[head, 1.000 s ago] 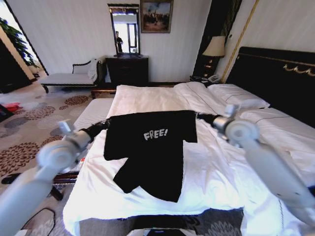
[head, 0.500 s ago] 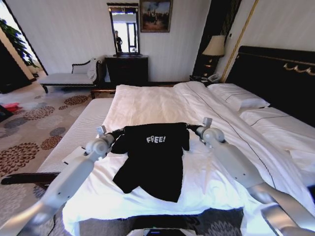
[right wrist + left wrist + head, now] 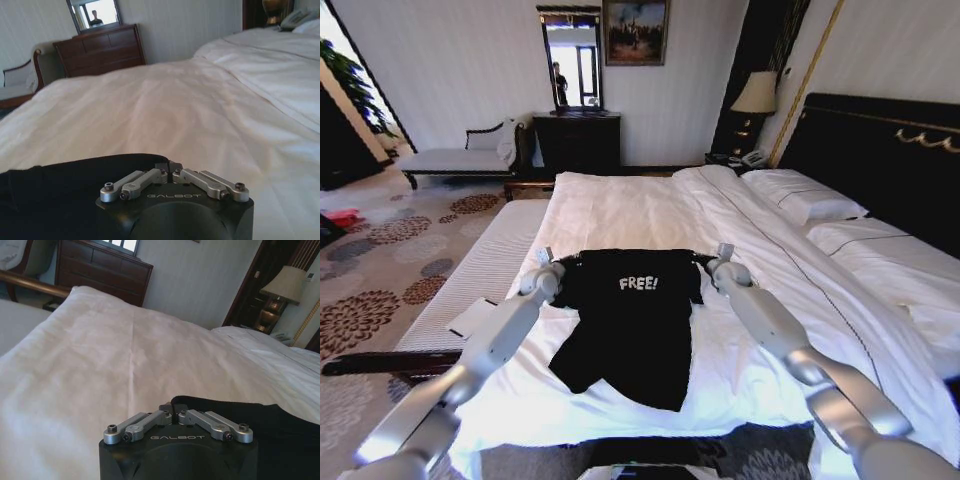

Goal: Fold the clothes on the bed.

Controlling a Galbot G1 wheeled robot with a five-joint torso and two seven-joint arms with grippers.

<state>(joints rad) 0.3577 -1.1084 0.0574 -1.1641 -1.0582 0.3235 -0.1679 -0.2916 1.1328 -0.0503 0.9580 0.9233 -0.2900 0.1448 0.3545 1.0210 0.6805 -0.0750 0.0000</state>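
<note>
Item: black T-shirt [image 3: 630, 315], white "FREE!" lettering on the chest, lying on the white duvet [image 3: 620, 205] of the bed [image 3: 880, 250] (near the foot end, on the robot's side of the bed's width). Upper edge is held out flat between the two arms; the lower body trails toward the robot, skewed and creased, with one sleeve bunched to the robot's left.

Left gripper [image 3: 172, 412]: at the shirt's top corner on the robot's left; jaws drawn together on the black fabric edge, as the left wrist view shows.

Right gripper [image 3: 167, 169]: at the opposite top corner; jaws likewise pinched on the hem of black cloth.

Surroundings: dark headboard [image 3: 890, 150], pillows [image 3: 800, 195], dark dresser [image 3: 578, 140] with mirror, bedside lamp [image 3: 757, 95].

Risks, as judged:
- Thin pinch at each corner; a sharp pull could slip the cloth out of one claw and leave the shirt lopsided.
- Uneven travel of the two arms would worsen the skew in the lower half and give a crooked fold.
- Jaws sit close to the duvet (possibly touching); they may catch the bedding and drag it along with the shirt.
- The bunched sleeve could get trapped inside the fold.
</note>
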